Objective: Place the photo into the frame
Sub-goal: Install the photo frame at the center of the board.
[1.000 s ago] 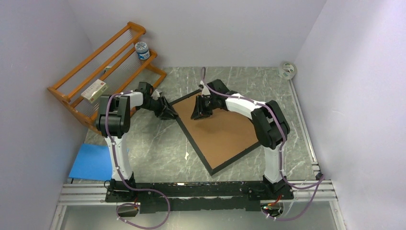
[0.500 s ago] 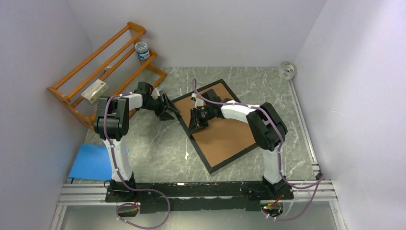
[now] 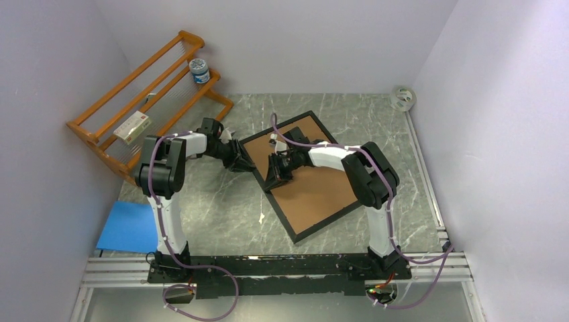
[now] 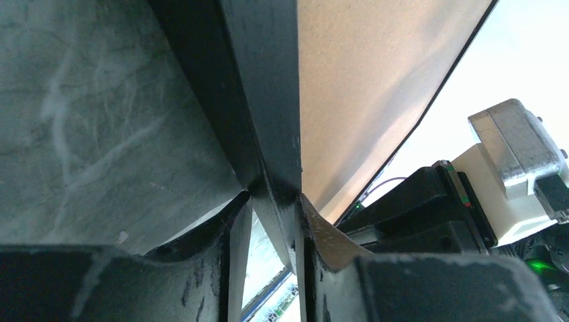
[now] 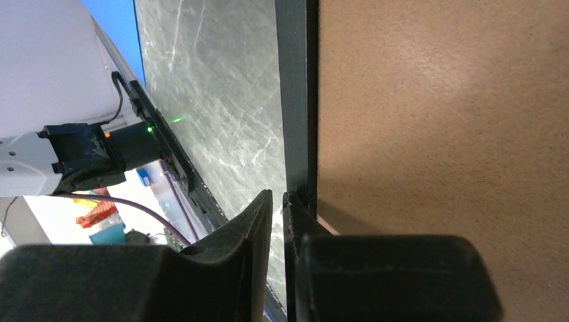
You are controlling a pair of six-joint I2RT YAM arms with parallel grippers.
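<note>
frame [image 3: 286, 221] flat on counter [image 3: 215, 208], brown backing board [image 3: 315, 191] up; left pincer [image 4: 274, 196] clenched on frame's left rail; right pincer [image 5: 278, 194] nearly closed at same rail, grip can't tell

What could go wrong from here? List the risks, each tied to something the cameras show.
1. The left gripper pinches the frame only by its thin rail near a corner, so the frame may twist or slip out.
2. The brown backing board lies flat at its edge beside that grip but could pop loose.
3. The right gripper sits at the outer edge of the rail. Whether it grips is unclear, so the arms might pull unevenly.
</note>
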